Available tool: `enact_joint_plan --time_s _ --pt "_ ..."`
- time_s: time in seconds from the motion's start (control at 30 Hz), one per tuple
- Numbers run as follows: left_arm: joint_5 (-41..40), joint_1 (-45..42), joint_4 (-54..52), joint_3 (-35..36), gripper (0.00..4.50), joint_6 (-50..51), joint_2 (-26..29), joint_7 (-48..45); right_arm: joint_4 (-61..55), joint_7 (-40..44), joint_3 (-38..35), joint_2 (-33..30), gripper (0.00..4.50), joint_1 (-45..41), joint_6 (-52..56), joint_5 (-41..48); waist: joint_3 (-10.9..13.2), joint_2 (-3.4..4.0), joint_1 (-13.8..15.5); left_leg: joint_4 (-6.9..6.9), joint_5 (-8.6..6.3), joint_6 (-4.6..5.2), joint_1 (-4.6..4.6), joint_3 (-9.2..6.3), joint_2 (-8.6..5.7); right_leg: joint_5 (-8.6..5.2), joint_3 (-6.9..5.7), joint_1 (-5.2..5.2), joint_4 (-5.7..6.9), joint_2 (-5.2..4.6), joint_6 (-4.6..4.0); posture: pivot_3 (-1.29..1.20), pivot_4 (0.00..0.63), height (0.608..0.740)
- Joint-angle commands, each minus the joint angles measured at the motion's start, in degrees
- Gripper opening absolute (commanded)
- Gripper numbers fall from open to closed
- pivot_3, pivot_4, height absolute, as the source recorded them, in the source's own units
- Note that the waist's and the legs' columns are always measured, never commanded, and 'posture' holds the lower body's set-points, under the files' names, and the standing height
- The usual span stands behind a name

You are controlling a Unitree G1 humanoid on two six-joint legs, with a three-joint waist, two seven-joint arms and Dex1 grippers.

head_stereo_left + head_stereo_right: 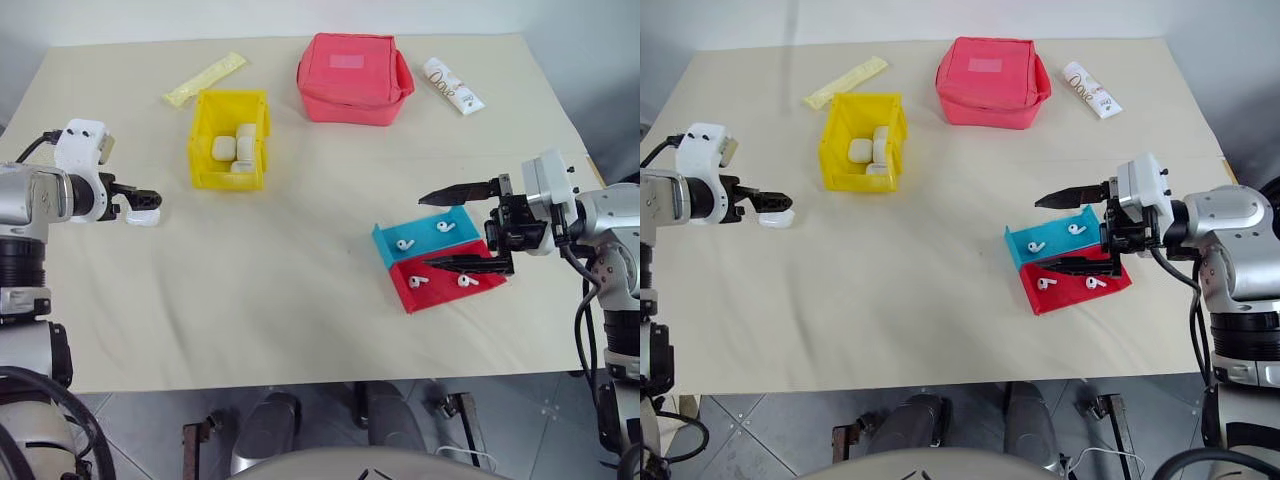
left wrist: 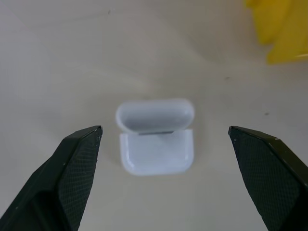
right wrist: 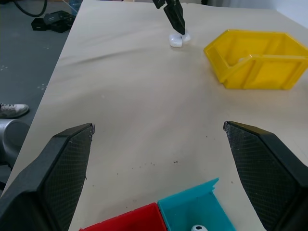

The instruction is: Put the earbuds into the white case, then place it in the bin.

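Right gripper (image 1: 467,226), nearest me, hangs with jaws spread over the blue-and-red tray (image 1: 388,243), where four earbuds (image 1: 405,244) lie. Well left of that tray, beyond the yellow bin (image 1: 229,140), my left gripper (image 2: 166,142) stands wide open around the white case (image 2: 155,136) — lid up, empty. I judge the step as fetching: next, close on the white case — delicately.

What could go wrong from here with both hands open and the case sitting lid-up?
The left hand straddles the small open white case; an off-centre close could skate it across the table or snap its lid shut. The right hand hovers over the tray, and its wide fingers could flick the tiny earbuds or shove the tray.
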Motion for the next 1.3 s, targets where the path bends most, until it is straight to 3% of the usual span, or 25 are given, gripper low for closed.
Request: enact_joint_plan --time_s 0.03,0.6,1.17,1.3 --pt "3.3 -2.9 4.2 -2.5 4.47 0.5 -0.6 -0.4 -0.3 1.2 -0.2 -0.3 4.50 -0.7 -1.1 0.5 0.0 -0.02 0.0 0.00 0.00 0.00 0.00 0.00 0.00 0.00 0.01 0.00 0.01 0.00 0.00 0.00 0.150 0.740" --pt "10.5 -10.9 23.6 -4.9 4.47 -5.2 -7.6 -2.0 -0.9 1.5 0.0 -1.0 4.50 -0.3 -1.1 0.7 0.0 -0.25 0.1 0.15 0.01 0.00 -0.04 0.04 -0.02 0.00 0.00 -0.03 0.11 0.00 0.00 0.00 0.150 0.740" --pt "13.6 -13.4 31.5 -4.1 4.47 -3.7 -9.7 -1.5 -0.2 1.7 0.0 -1.8 4.50 -1.3 -0.7 0.4 0.0 -0.26 0.0 0.27 0.01 0.00 0.03 0.20 -0.02 0.00 0.13 -0.02 0.31 0.00 0.00 0.00 0.150 0.740" --pt "13.5 -13.1 32.4 -1.4 3.63 -4.2 -9.7 0.5 0.2 1.7 0.2 -2.0 4.50 -1.8 -0.7 0.2 0.0 -0.25 0.0 0.28 0.01 0.00 0.05 0.21 -0.02 0.00 0.14 -0.02 0.33 0.00 0.00 0.00 0.150 0.740"
